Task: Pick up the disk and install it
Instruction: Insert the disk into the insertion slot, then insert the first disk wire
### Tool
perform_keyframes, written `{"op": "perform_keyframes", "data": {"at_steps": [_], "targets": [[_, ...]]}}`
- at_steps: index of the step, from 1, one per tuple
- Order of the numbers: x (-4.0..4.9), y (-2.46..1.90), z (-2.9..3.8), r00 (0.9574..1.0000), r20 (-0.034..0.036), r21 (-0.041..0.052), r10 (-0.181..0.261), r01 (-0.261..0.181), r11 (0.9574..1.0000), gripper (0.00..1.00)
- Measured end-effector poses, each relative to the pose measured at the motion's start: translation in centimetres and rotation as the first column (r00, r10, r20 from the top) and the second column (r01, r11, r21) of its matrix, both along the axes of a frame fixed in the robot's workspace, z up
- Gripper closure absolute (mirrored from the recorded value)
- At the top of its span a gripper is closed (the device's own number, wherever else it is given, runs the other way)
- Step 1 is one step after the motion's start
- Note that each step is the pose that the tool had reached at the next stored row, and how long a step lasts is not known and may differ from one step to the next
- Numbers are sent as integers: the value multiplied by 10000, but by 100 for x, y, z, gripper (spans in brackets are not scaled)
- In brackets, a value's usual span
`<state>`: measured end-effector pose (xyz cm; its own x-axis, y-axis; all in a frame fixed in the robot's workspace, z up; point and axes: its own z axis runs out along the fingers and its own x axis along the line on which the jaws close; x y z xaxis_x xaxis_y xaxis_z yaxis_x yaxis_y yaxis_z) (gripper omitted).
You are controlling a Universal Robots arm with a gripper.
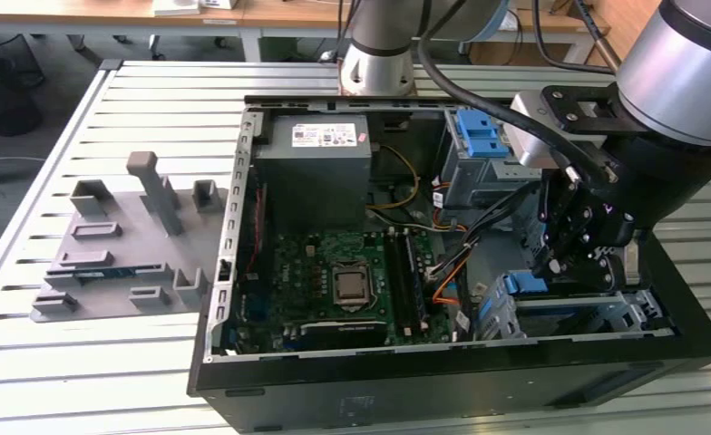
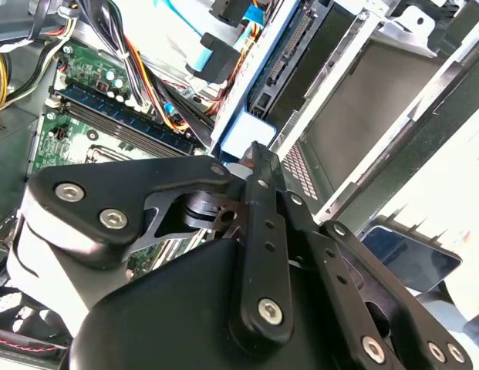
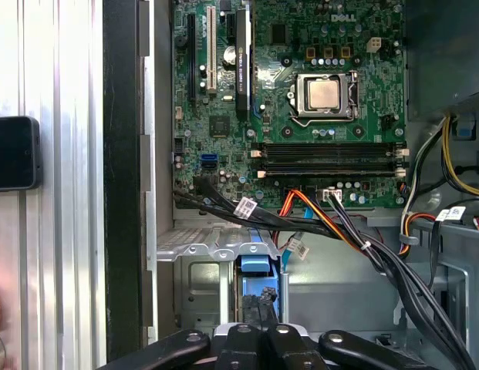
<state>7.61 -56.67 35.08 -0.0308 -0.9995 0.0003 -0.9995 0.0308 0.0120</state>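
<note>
slatted metal table [image 1: 77, 381] bears open computer case [image 1: 452, 391]; grey fixture [image 1: 113, 263].

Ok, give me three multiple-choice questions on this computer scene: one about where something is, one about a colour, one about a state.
1. Where is the pincer relative to the computer case?
A) outside it
B) down at its drive cage
C) high above it

2. What colour is the bracket on the disk?
A) red
B) blue
C) yellow

3. How is the case?
A) shut
B) lying open, motherboard exposed
C) standing upright with its panel on

Answers:
1 B: the pincer reaches into the metal cage at the case's corner.
2 B: a blue frame edges the disk in both wrist views.
3 B: the green board faces up, uncovered.
</note>
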Motion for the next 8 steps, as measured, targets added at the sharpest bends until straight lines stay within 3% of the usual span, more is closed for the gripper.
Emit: {"op": "perform_keyframes", "data": {"at_steps": [8], "targets": [[0,0,-4,10000,0,0,0,0,10000,89]]}}
